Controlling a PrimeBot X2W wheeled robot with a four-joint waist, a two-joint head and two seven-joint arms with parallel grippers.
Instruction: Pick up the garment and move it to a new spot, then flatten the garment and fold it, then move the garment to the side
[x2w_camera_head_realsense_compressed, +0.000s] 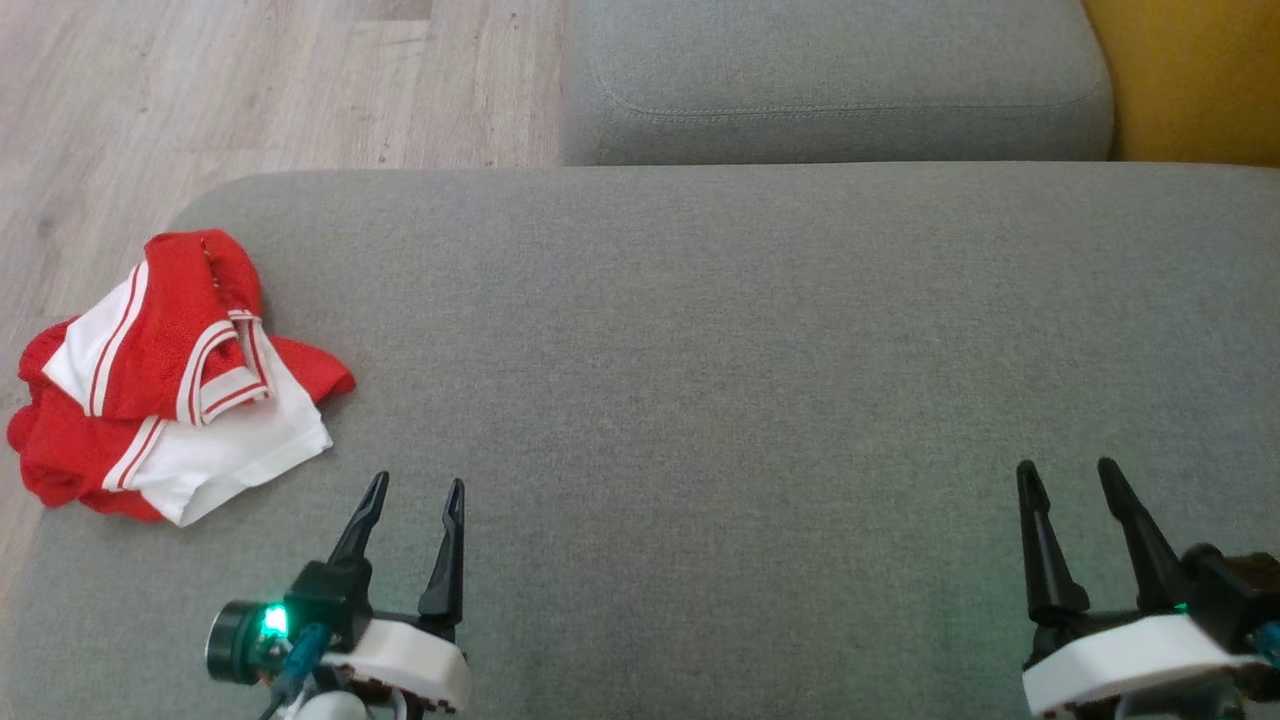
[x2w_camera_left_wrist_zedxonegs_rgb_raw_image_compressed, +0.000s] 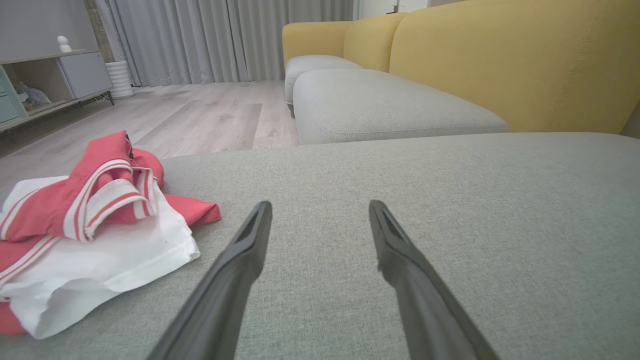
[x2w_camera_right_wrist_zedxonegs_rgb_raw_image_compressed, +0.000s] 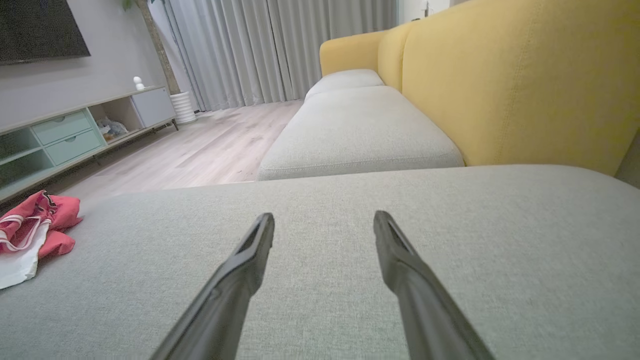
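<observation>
A broad grey fabric sofa cushion bears a crumpled red-and-white garment at far left; left gripper and right gripper hover wide-jawed, empty. Pickup seems next: reach left, pinch cloth.

My left pincer sits at the lower left of the head view. Its two dark fingers are spread wide and point forward, leaning slightly to the right, with nothing between them. A green light glows on the dark housing behind them, next to my white left wrist shell. My right pincer sits at the lower right, its jaws just as wide and just as empty, tilted a little to the left above my white right wrist shell. In each wrist view my own pair rises from the bottom edge, tips well apart. The two pincers are well apart from each other.
</observation>
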